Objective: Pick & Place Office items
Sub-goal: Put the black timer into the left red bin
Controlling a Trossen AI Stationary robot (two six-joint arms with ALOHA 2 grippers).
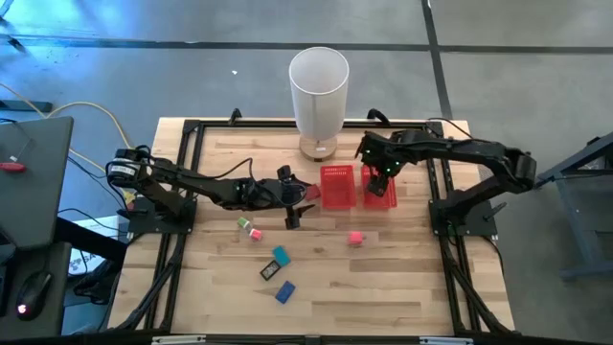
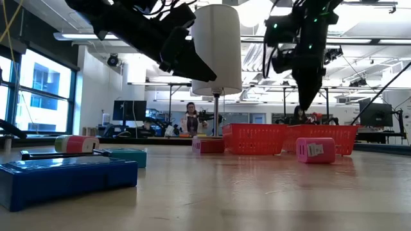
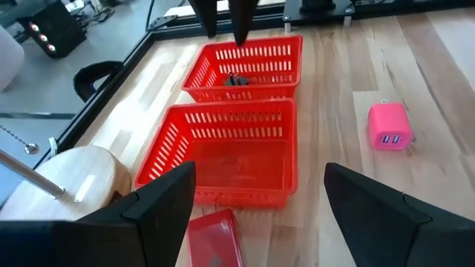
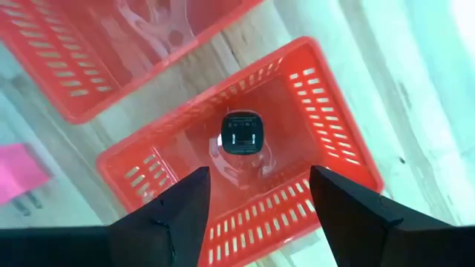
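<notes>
Blue box point(image 2: 64, 179) nearest, waiting with pink charger point(image 1: 355, 238) at 6 o'clock of red tray point(image 1: 337, 196); right gripper point(image 4: 260, 194) wide, empty over black charger point(image 4: 240, 134) dropped inside; left gripper point(image 3: 256, 200) wide, reaching for red piece point(image 3: 214, 239).

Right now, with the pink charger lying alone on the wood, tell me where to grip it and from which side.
Take the pink charger across its two flat side faces, coming straight down from above. It lies flat on the table, apart from the red tray, so nothing crowds the fingers. Its blocky, rounded-square body probably offers parallel faces; keep off the end with the ports.
</notes>
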